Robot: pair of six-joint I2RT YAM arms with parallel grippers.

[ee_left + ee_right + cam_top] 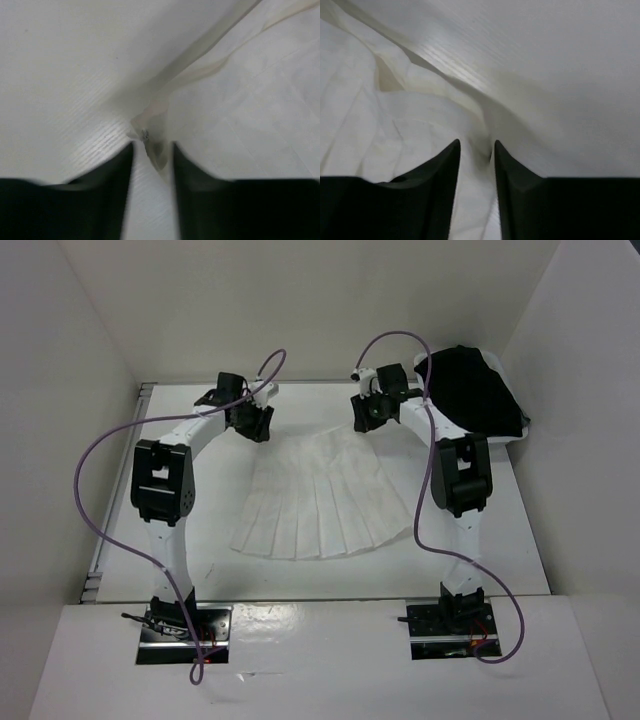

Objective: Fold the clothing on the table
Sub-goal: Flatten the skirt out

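Standing only narrowly apart, the two black fingers of the left gripper (152, 146) are set either side of a waistband corner of the white pleated skirt of thin fabric (320, 502). The cloth lies in the gap and is not seen to be squeezed, so this grip is judged slack rather than clenched. The right gripper (475, 146) is held much the same, its jaws a little apart, with a rumpled swell of the same fabric lying between and under them (whether either pad brushes it cannot be made out).

The skirt is spread flat in the middle of the large flat white table (510, 532), waistband at the far side between the two grippers and flared hem toward the arm bases. A black crumpled garment (470, 390) is left well apart at the far right corner.

No fold has been made yet; the laying-out step is judged to be in hand. A first fold would call for both corners to be pinched firmly and carried evenly together.
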